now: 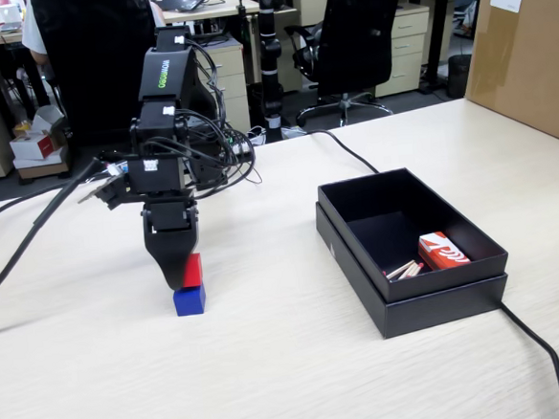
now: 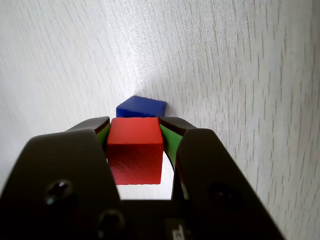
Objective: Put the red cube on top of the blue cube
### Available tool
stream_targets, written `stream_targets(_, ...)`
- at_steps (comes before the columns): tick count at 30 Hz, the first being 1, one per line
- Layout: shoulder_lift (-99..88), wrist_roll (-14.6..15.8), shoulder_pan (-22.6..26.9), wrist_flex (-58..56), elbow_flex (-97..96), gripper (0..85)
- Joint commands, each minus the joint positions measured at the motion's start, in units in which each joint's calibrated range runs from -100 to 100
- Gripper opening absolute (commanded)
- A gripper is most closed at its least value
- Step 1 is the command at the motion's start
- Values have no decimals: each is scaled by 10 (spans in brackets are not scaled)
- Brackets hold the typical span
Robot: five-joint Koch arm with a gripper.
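Observation:
The red cube [image 2: 135, 150] sits between my gripper's [image 2: 135, 129] green-padded jaws, which are shut on it. In the fixed view the red cube [image 1: 193, 269] is held just above the blue cube [image 1: 190, 300], which rests on the pale wooden table [image 1: 271, 363]; whether the two touch cannot be told. My gripper [image 1: 184, 272] points straight down over them. In the wrist view the blue cube [image 2: 141, 107] shows just beyond the red cube, partly hidden by it.
A black open box [image 1: 407, 248] stands to the right in the fixed view, holding a red-and-white packet [image 1: 443, 252] and some sticks. A black cable [image 1: 544, 349] runs from the box to the front right. A cardboard box [image 1: 527, 48] stands at the far right.

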Motion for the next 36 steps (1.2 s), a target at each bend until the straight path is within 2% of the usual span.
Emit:
stream_targets(1, -24, 0, 2, 19, 26, 177)
stream_targets(5, -23, 0, 2, 19, 22, 274)
stream_targets(7, -23, 0, 2, 19, 22, 282)
stream_targets(9, -23, 0, 2, 19, 19, 360)
stream_targets(16, -22, -2, 2, 19, 15, 509)
stream_targets(23, -102, 1, 15, 26, -10, 515)
stream_targets(31, -307, 19, 52, 38, -105, 504)
stream_targets(36, -460, 32, 82, 75, -227, 501)
